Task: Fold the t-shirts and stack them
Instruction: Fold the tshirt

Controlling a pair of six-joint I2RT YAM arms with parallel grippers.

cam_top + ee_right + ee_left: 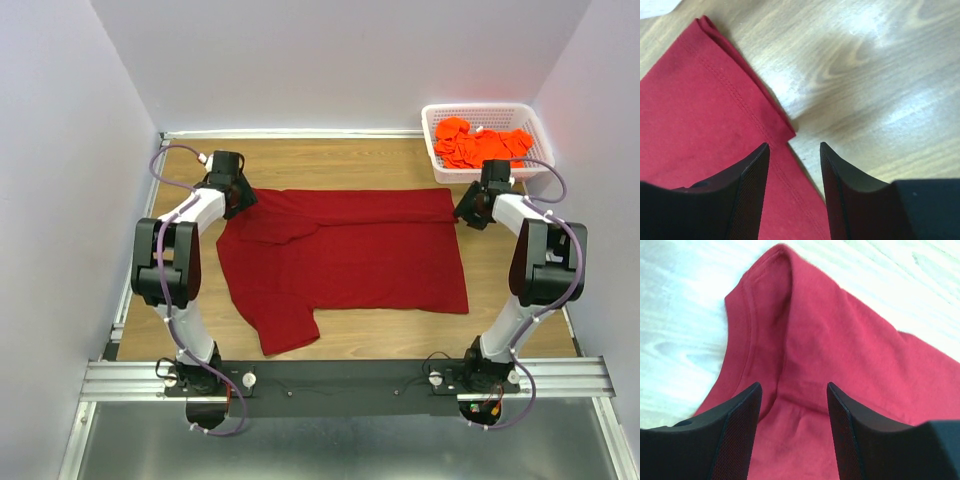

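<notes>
A large maroon t-shirt (350, 260) lies spread on the wooden table, with one sleeve reaching toward the near edge. My left gripper (238, 200) is down at its far left corner. In the left wrist view the left gripper (794, 385) stands open astride a raised fold of the shirt (840, 355). My right gripper (468, 212) is at the far right corner. There the right gripper (794, 144) is open over the stitched hem edge of the shirt (690, 115), one finger above cloth and the other above bare wood. Bright orange t-shirts (480, 145) lie bunched in the basket.
A white mesh basket (485, 107) stands at the far right corner of the table (350, 160), just behind the right arm. White walls close in the left, back and right sides. A metal rail with both arm bases runs along the near edge.
</notes>
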